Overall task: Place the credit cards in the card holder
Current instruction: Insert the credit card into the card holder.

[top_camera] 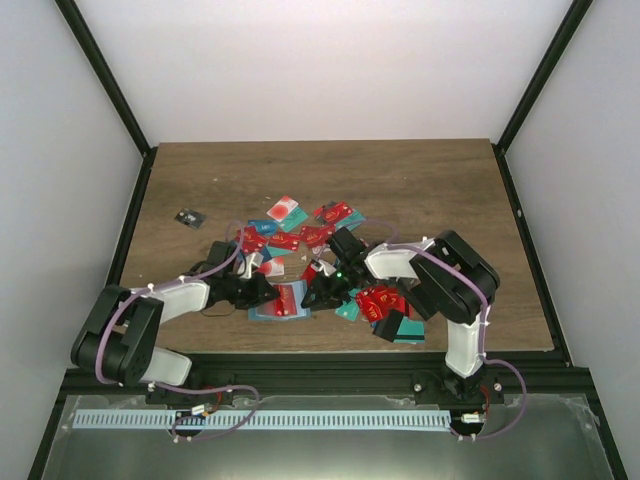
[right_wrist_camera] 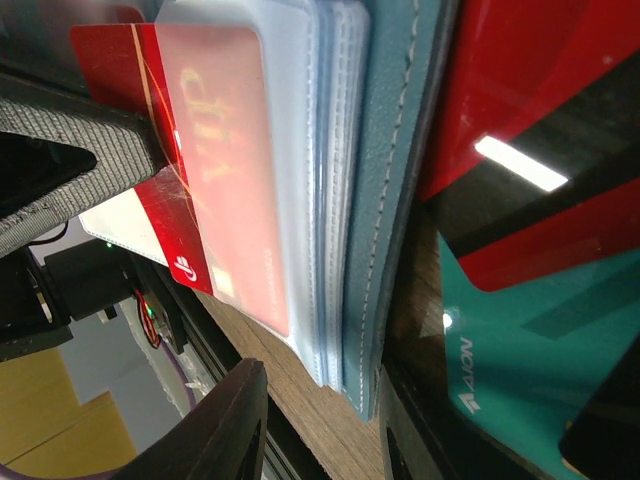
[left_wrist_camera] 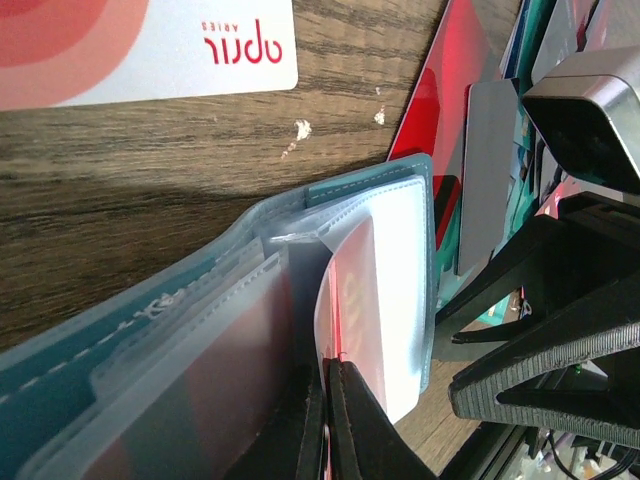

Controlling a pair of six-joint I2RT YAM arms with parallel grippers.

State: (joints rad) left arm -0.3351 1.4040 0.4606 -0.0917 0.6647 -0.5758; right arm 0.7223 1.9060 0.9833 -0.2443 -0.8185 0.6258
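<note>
While my left fingers pinch a red card at a clear sleeve of the card holder on the desk, my right fingers stand part open astride its edge; the red card sits partly in.

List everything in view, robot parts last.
card holder: one, teal-blue with clear sleeves, open, near front edge of table.
red card: one, red, partly inside a holder sleeve, gripped by the left hand.
credit cards: many, mostly red, some teal, loose heap behind and right of the holder.
white card: one, white with red blot, printed "april", on the wood beside the holder.
small black item: one, black, alone at far left.
black block: one, black, near right end of the heap.
table: one, brown wood grain.
left hand: one, black, shut on the red card.
right hand: one, black, fingers apart at the holder's edge.
</note>
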